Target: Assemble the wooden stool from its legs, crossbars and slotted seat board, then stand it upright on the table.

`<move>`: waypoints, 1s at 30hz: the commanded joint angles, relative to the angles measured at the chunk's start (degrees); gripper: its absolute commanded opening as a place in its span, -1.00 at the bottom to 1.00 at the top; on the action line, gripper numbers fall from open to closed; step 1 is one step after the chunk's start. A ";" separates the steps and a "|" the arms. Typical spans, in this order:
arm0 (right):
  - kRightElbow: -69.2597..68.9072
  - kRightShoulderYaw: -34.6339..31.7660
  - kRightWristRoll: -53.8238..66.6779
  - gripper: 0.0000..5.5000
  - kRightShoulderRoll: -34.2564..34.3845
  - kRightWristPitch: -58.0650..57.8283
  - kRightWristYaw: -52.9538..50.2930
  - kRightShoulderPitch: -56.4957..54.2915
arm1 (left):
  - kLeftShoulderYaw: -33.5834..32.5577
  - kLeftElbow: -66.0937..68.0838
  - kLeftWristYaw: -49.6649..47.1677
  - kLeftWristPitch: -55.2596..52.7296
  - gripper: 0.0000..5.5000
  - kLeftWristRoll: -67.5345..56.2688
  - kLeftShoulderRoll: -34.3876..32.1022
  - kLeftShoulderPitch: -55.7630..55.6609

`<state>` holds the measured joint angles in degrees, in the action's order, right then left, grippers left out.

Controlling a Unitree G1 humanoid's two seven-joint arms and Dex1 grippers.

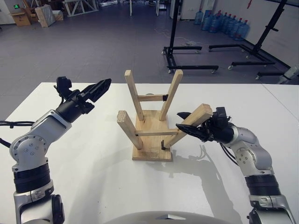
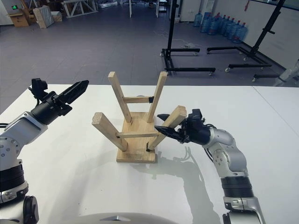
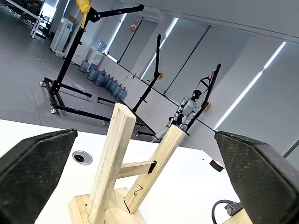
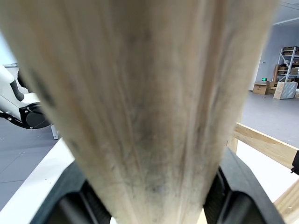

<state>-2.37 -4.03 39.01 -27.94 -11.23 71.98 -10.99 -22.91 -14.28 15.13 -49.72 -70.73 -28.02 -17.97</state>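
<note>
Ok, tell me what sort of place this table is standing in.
Probably a warehouse-like workshop or lab hall: a wide grey floor runs behind the white table, with black wheeled stands, a cluster of blue water jugs by the far wall and cardboard boxes in a far corner.

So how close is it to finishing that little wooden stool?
Mostly built: the legs and crossbars stand in the seat board, lying flat on the table, legs up. The right gripper clamps the near right leg, which leans outward; the left gripper hangs open alongside. Left: perhaps seating that leg, then turning the stool upright.
</note>
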 commanded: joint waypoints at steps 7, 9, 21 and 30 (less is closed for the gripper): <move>-3.38 3.97 -3.75 -0.25 -2.11 1.35 2.75 2.08 | 1.23 -0.92 0.30 0.10 0.96 0.82 0.24 0.84; -3.52 4.82 -4.73 -0.25 -1.74 1.59 1.81 1.90 | 1.33 -0.99 0.24 0.27 0.96 0.88 0.38 0.83; -4.88 7.67 -7.60 -0.25 -0.64 0.79 -4.97 -0.69 | 1.45 -1.24 0.25 0.78 0.96 1.61 1.07 0.69; -7.37 8.47 -7.83 -0.25 -0.51 1.74 -5.80 -0.08 | 1.61 -0.90 0.91 1.17 0.96 2.47 1.25 0.64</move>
<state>-8.89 4.02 32.02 -28.29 -9.78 66.36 -10.87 -21.66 -15.22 15.68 -48.88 -68.92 -26.78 -17.56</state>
